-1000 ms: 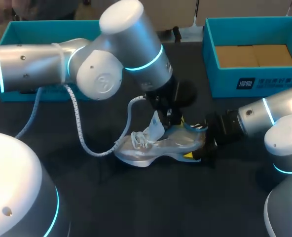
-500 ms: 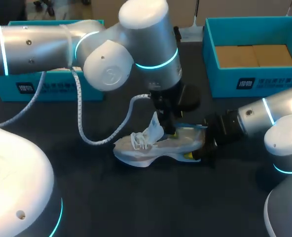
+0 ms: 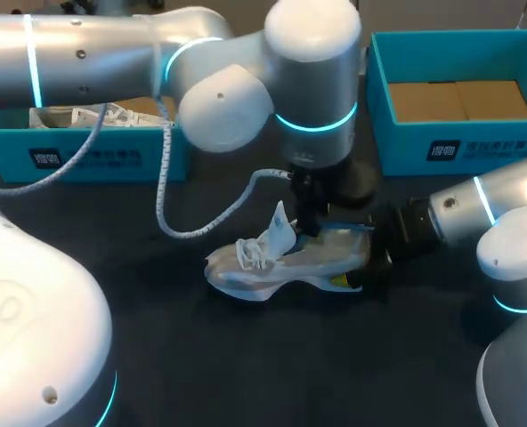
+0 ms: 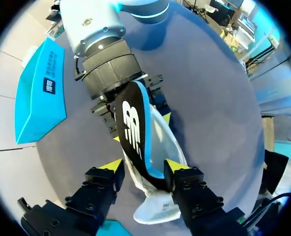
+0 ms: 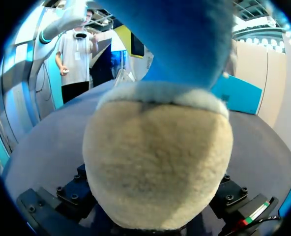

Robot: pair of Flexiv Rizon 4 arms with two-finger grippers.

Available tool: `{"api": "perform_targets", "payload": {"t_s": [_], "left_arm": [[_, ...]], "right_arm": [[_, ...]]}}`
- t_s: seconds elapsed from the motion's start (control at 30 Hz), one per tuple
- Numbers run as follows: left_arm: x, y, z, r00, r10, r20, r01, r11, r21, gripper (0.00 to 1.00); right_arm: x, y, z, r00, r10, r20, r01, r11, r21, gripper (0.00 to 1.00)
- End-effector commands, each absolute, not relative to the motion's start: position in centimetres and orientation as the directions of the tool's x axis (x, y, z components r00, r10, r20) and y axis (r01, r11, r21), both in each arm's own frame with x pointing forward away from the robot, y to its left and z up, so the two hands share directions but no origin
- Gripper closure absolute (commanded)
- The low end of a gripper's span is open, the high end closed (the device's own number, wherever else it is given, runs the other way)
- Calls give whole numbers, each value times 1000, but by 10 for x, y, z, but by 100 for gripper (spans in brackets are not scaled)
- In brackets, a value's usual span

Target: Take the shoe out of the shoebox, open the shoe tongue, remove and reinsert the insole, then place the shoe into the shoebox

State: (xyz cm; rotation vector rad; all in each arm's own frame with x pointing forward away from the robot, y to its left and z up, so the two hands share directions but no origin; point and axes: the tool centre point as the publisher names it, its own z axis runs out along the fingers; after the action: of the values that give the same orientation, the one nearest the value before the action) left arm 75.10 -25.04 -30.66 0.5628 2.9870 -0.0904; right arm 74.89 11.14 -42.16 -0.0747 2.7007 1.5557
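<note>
– Since a second ago our left arm (image 3: pixel 308 98) has swung its big elbow to the right, so the left shoebox (image 3: pixel 85 158) behind it now shows, with crumpled paper (image 3: pixel 68 116) inside. Has the shoe shifted?

– No. The shoe (image 3: pixel 281 262) lies where it lay, on its sole in the middle of the counter (image 3: pixel 246 365), outside both boxes, toe toward the left.

– And our left claw (image 4: pixel 144 166)?

– It hangs straight down over the shoe's opening, just behind the white tongue (image 3: pixel 279 229), which stands up. In the left wrist view the dark insole (image 4: pixel 133 128) runs through that claw. It doesn't pinch the insole, only straddles it.

– What about the back of the shoe?

– Our right claw (image 3: pixel 357 258) comes in slanting down from the right and pinches the heel (image 3: pixel 351 242), a yellow tip on either side. Its own wrist view is filled by a pale, fuzzy part of the shoe with blue above.

– Farther right?

– The right shoebox (image 3: pixel 459 147) stands at the back, brown cardboard (image 3: pixel 459 100) on its floor, well apart from the shoe.
</note>
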Motion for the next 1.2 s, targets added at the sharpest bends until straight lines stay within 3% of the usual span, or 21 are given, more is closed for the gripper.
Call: {"api": "perform_targets", "payload": {"t_s": [0.03, 0.2, 0.47, 0.53, 0.63, 0.83, 1.2], "left_arm": [[754, -262, -319, -927, 363, -96, 365, 931, 3, 51], [756, -264, -328, -933, 346, -102, 347, 938, 1, 53], [758, -260, -332, -940, 322, -111, 323, 946, 13, 71], [758, -258, -334, -941, 319, -110, 318, 948, 26, 100], [755, -256, -338, -940, 327, -99, 325, 945, 37, 100], [750, -244, -311, -942, 319, -105, 326, 943, -65, 100], [749, -274, -217, -944, 269, -193, 316, 904, -289, 100]], "right_arm": [[749, 113, -425, -999, -29, -45, -53, 504, 862, 100], [749, 113, -425, -999, -29, -45, -53, 504, 862, 100], [749, 113, -425, -999, -29, -45, -53, 504, 862, 100], [749, 113, -425, -999, -29, -45, -53, 504, 862, 100], [749, 113, -425, -999, -29, -45, -53, 504, 862, 100], [749, 113, -425, -999, -29, -45, -53, 504, 862, 100], [749, 113, -425, -999, -29, -45, -53, 504, 862, 100]]}}
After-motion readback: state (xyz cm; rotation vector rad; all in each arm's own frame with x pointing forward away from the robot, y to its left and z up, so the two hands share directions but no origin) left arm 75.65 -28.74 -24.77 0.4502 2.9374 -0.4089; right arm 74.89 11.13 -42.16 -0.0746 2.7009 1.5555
